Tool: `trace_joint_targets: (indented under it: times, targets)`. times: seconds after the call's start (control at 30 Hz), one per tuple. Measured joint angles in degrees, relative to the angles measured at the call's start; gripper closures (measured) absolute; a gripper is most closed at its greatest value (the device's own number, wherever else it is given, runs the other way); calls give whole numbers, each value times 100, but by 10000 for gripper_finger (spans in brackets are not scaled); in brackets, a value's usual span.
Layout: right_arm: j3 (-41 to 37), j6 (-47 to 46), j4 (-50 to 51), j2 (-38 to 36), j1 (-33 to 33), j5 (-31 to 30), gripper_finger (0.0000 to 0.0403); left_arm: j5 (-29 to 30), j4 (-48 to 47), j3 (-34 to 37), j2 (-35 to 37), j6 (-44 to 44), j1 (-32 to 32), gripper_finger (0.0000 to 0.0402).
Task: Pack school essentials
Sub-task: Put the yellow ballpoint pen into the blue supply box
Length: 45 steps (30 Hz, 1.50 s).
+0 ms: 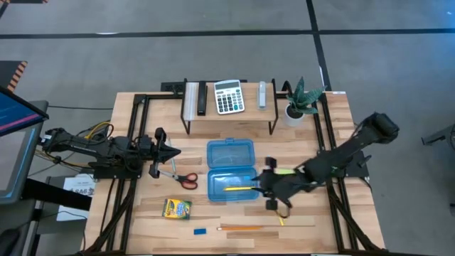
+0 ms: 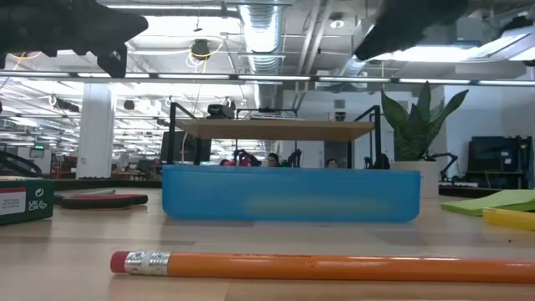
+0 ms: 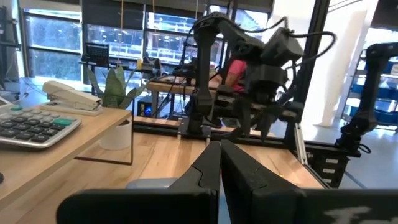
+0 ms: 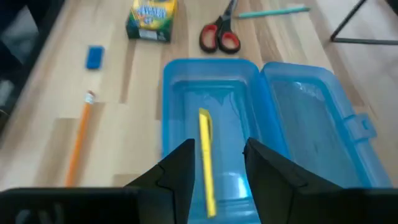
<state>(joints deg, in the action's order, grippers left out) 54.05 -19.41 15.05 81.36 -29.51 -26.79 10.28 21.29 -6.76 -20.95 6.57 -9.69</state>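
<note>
You are only getting started: one yellow pen (image 4: 206,158) is lying in the open blue case (image 1: 230,171), your right tool (image 4: 217,163) hovering spread above it. Scissors (image 1: 185,179), crayon box (image 1: 177,208), eraser (image 1: 200,230) and orange pencil (image 1: 242,228) are waiting on the tabletop (image 1: 313,220); left tool (image 1: 173,151) is pinched empty.

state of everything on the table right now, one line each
blue plastic case: open, lid flat on the table
yellow pen: lying inside the case
orange pencil: loose on the table, outside the case
red-handled scissors: blades shut, on the table
crayon box: closed, lying flat
blue eraser: loose on the table
left gripper: shut, empty
right gripper: open, above the case
</note>
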Motion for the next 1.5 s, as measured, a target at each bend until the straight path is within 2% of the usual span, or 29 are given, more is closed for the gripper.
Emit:
trace_joint_targets:
  times: [0.13,0.27,0.47,0.67,1.07,1.27,1.5]
  targets:
    - [-744,-1013,-202,-545,-560,-408,245,0,95,0,-2,103,-1,401]
    - [-1219,-2278,-208,-664,-1106,-598,248,0,187,0,-4,156,-1,401]
    - [-1347,-3489,-221,-193,-1617,-627,250,0,209,0,-4,274,-1,401]
    - [-1223,-4379,127,320,-1620,-227,250,0,222,0,-4,545,0,401]
    - [-801,-4915,528,1191,-1228,433,250,7,154,0,-4,677,4,401]
    - [-796,-5305,872,1427,-1152,449,250,12,156,0,-4,676,4,401]
    - [-805,-5262,938,1521,-1128,482,251,27,161,0,-6,676,4,401]
